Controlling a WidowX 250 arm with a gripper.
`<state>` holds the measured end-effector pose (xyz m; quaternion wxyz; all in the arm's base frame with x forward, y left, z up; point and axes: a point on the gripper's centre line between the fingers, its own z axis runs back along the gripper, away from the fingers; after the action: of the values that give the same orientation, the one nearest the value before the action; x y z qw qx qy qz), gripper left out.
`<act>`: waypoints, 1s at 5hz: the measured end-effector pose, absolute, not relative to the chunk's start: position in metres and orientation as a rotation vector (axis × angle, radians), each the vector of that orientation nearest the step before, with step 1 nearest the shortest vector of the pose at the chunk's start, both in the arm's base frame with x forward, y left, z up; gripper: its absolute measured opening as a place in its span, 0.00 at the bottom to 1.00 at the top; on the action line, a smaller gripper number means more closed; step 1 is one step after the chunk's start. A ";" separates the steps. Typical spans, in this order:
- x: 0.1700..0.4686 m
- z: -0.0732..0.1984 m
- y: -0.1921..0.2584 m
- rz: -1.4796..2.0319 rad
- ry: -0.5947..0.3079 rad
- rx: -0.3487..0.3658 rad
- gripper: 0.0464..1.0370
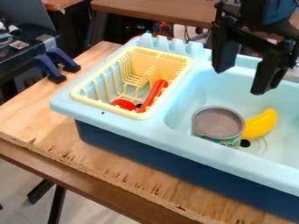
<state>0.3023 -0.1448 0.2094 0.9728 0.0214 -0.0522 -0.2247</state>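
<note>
A black gripper [240,81] is hanging over the far side of a light-blue toy sink [125,123], its fingers spread apart and grasping nothing. A metal can [217,122] is standing upright in the basin toward the near left, with a yellow banana [261,124] lying just beside it on the right. Neither is being lifted, and the scene is giving no sure measure of progress. To the left, a long red piece [154,94] is resting in a yellow dish rack [139,115]. The can's green label [227,141] is showing partial, illegible lettering; a square code tag [19,45] is marking black equipment at far left.
</note>
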 end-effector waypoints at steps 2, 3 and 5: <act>0.314 0.183 -0.134 -0.435 -0.124 0.011 0.97; 0.320 0.192 -0.114 -0.436 -0.186 0.011 0.97; 0.318 0.205 -0.070 -0.365 -0.217 0.039 0.97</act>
<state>0.3180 -0.0703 0.2046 0.9773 0.0192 -0.1078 -0.1812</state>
